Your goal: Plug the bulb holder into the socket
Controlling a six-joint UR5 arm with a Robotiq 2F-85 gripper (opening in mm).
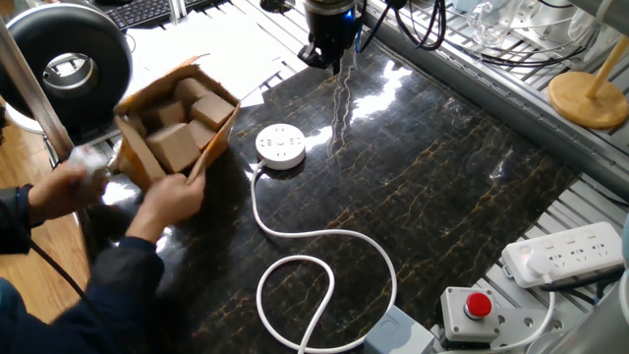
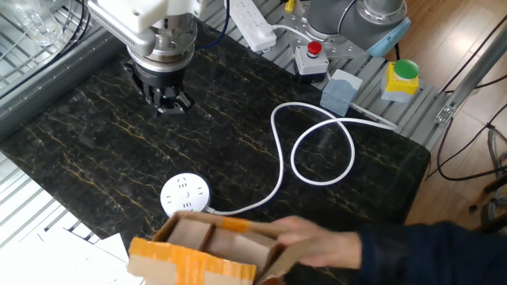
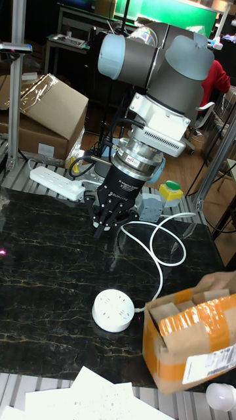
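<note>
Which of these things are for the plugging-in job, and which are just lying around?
For the job:
- socket with its cord
- gripper, up above the table
- bulb holder: I can't see it anywhere

Just lying about:
- cardboard box, held by a person's hand
- power strip
- grey box with red button
- yellow box with green button

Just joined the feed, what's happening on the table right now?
The robot's hand hangs over the far side of the dark mat, holding nothing I can make out. The round socket lies on the mat with its cord looped beside it. A person's hand is tilting a cardboard box of brown blocks next to the socket. No bulb holder is visible.
</note>
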